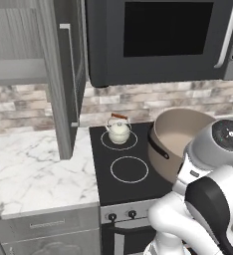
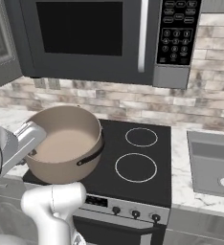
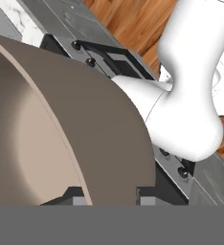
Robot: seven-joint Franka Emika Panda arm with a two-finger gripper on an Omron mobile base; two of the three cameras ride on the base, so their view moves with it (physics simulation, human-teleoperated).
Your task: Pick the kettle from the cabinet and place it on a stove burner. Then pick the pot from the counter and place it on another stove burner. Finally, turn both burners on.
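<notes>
Left base view: kettle (image 1: 119, 130) sits on the far left stove burner (image 1: 119, 140), cabinet (image 1: 19, 64) door open beside it. Near left burner (image 1: 129, 169) is bare. Pot (image 1: 180, 137) sits tilted over the right side of the cooktop (image 1: 103, 179), with my arm low against its near side.

Right base view: same pot (image 2: 63, 143) is near the front edge of the cooktop (image 2: 164, 158), and I can't tell whether its base touches the glass. From this side two other burners (image 2: 141, 137) are bare. The knobs (image 2: 135, 214) run along the front panel below.

Hand view: end effector (image 3: 110, 197) straddles the pot rim (image 3: 61, 129), one fingertip (image 3: 66, 195) inside the wall and one outside. I read that as clamped on the rim, contact hidden at the frame bottom.

Risks as I see them: a one-sided rim grip on a big pot could let it swing or slip. Placing it this near the front could miss a ring or overhang the edge. Drifting far-left could knock the kettle.
</notes>
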